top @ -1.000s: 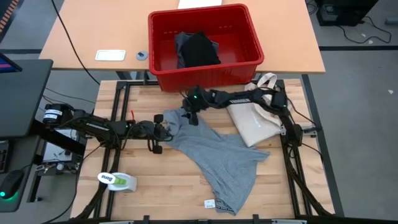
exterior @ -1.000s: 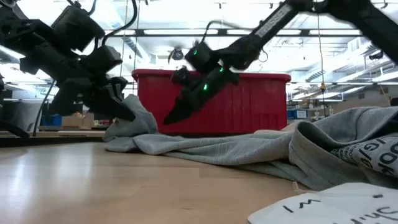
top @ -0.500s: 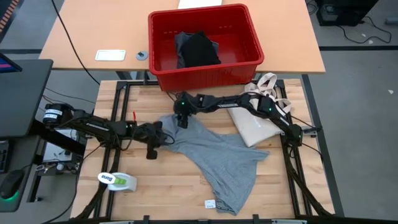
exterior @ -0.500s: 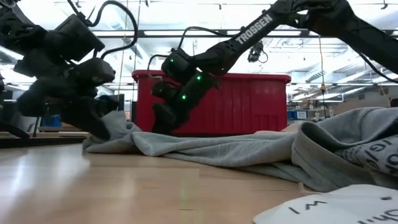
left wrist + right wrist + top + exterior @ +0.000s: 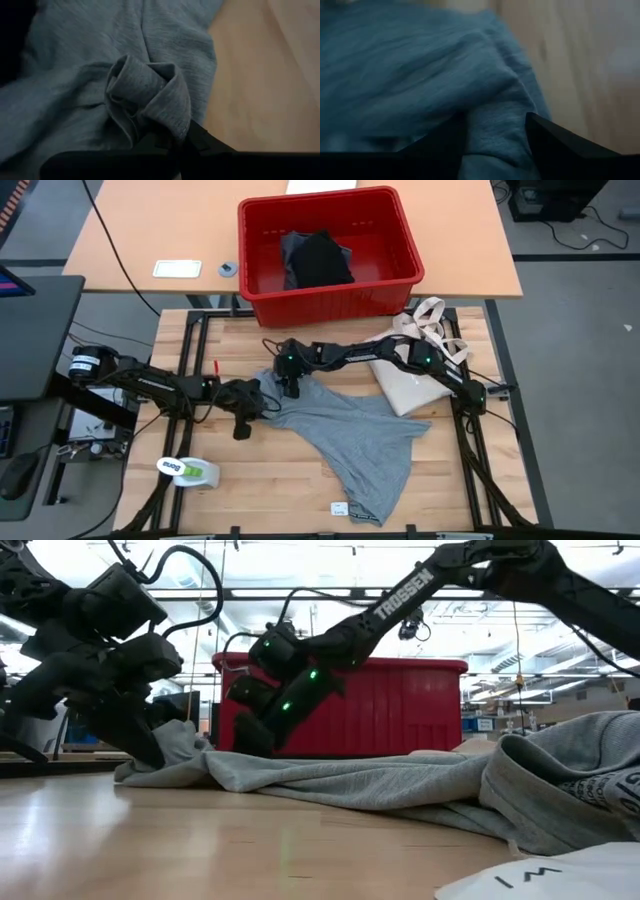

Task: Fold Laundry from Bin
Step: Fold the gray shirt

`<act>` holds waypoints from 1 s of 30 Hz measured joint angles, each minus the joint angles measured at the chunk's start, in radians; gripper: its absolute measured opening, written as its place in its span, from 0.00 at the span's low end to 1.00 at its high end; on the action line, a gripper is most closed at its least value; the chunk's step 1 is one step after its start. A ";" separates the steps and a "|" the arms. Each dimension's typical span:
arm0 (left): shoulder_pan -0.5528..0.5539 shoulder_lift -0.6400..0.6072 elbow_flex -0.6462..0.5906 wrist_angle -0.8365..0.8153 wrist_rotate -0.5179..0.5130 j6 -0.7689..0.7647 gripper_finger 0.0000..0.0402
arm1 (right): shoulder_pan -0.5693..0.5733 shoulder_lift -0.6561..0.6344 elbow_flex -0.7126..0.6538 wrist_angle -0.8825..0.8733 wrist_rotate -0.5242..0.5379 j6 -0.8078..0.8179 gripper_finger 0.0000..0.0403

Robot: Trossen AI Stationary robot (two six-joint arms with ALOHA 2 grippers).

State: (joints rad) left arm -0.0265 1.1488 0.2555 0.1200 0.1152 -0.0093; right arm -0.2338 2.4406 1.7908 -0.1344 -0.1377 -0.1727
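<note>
Two tools are working our grey T-shirt [image 5: 345,430] on the surface: left tool [image 5: 243,402] pinching a bunched edge, right tool [image 5: 290,383] straddling a fold, jaws apart. Closing shallow risks slipping.

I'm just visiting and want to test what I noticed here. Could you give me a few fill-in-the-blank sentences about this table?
1. The grey T-shirt lies spread on the wooden ____.
2. The left gripper has pinched a fold of the ____.
3. The bin holding the black garment is coloured ____.
4. The right gripper has its fingers set either side of a ridge of ____ cloth.

Missing words: table; T-shirt; red; grey
</note>
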 joint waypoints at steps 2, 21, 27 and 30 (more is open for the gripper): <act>-0.005 0.000 0.000 -0.005 0.018 -0.025 0.03 | 0.000 0.003 0.000 0.007 0.008 0.009 0.51; -0.010 -0.140 0.008 -0.089 -0.090 -0.030 0.03 | 0.018 -0.157 -0.006 -0.137 -0.038 -0.169 0.04; -0.010 -0.338 0.145 -0.328 -0.451 0.055 0.03 | 0.023 -0.266 -0.008 -0.235 -0.048 -0.286 0.04; -0.009 -0.406 0.240 -0.490 -0.604 0.056 0.03 | -0.004 -0.313 -0.006 -0.197 -0.105 -0.346 0.04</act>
State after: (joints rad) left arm -0.0353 0.7426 0.4955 -0.3701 -0.4889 0.0464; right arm -0.2382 2.1280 1.7850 -0.3310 -0.2423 -0.5183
